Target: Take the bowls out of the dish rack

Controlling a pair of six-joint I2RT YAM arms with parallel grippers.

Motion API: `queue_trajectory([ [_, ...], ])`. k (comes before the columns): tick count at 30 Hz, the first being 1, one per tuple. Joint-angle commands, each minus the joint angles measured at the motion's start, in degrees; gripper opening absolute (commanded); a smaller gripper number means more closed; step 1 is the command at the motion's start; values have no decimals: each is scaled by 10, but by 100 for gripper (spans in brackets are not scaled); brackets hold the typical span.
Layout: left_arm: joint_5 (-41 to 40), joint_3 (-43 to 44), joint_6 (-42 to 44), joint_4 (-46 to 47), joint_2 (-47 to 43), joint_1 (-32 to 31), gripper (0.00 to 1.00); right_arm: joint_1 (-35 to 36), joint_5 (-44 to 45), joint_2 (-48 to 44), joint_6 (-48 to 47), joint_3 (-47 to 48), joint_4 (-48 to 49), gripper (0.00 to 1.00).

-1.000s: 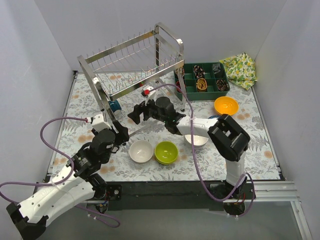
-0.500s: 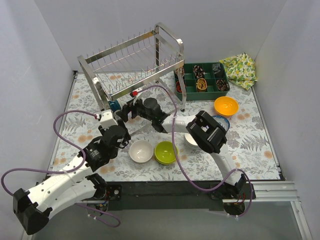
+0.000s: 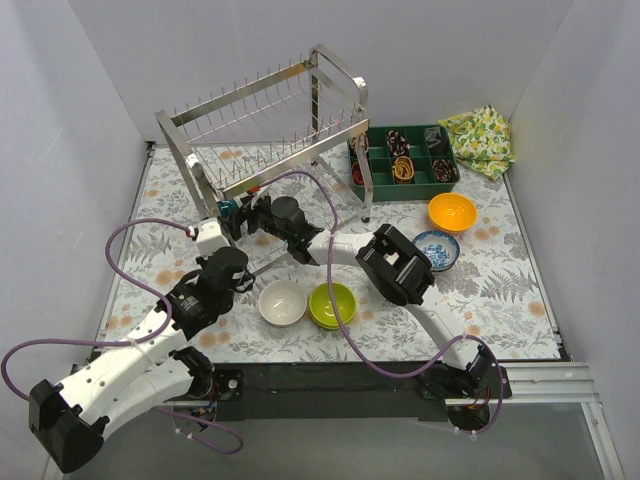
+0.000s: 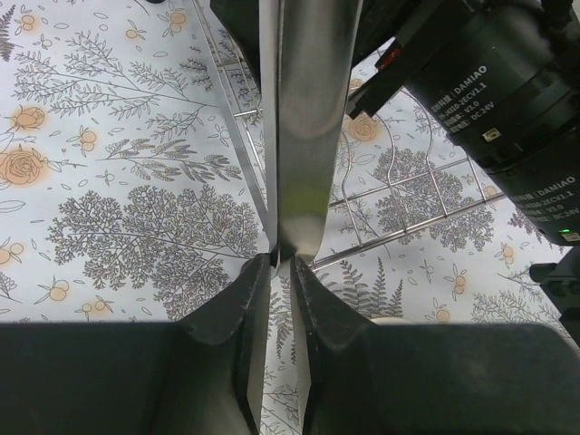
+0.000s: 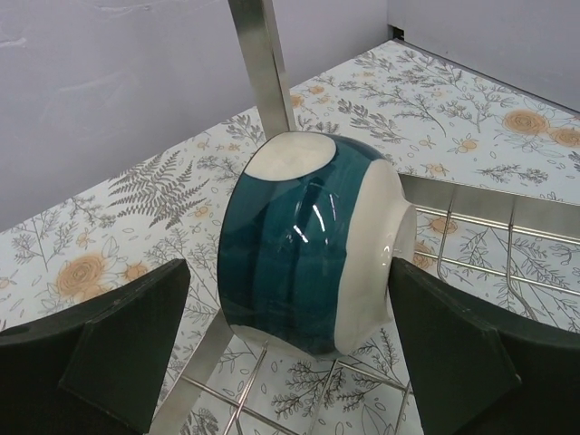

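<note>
**1 teal bowl [image 5: 308,245] in dish rack [image 4: 308,136], at least 5 out**

Left jaws clenched on the rack's near-left post. Right jaws released, flanking the teal bowl, which stands on edge on the lower wires. We see white bowl [image 3: 282,302], lime bowl [image 3: 332,304], patterned bowl [image 3: 437,249] and orange bowl [image 3: 452,211] on the tabletop [image 3: 500,290], with a second white bowl under the right arm.

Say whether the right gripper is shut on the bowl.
No, the right gripper stands wide open, fingers flanking the bowl.
</note>
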Motion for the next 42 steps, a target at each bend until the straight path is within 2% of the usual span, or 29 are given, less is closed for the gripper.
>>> queue_trajectory([
  [1,33,12,1,30,5,7,12,3,21,22,-16,50,5,99],
  [6,43,8,5,33,-1,18,9,4,11,37,-19,70,-17,97],
  [12,53,5,4,34,-3,27,8,4,4,39,-22,71,-25,84],
  [18,63,5,6,36,-3,36,8,6,-17,21,-51,58,-26,55],
  [19,65,5,6,36,-2,38,8,6,-20,17,-64,54,-27,46],
  [21,69,5,7,38,-1,41,8,10,-21,6,-79,47,-26,36],
  [22,71,4,6,39,-1,42,8,10,-19,2,-95,43,-26,26],
  [25,76,3,7,40,0,48,8,17,-14,-13,-123,36,-24,12],
  [28,80,3,6,42,-1,50,8,25,-8,-27,-157,33,-25,4],
  [33,85,2,6,42,-3,56,8,39,19,-54,-210,18,-8,1],
  [42,89,1,5,42,-3,63,7,42,72,-103,-224,-44,41,1],
])
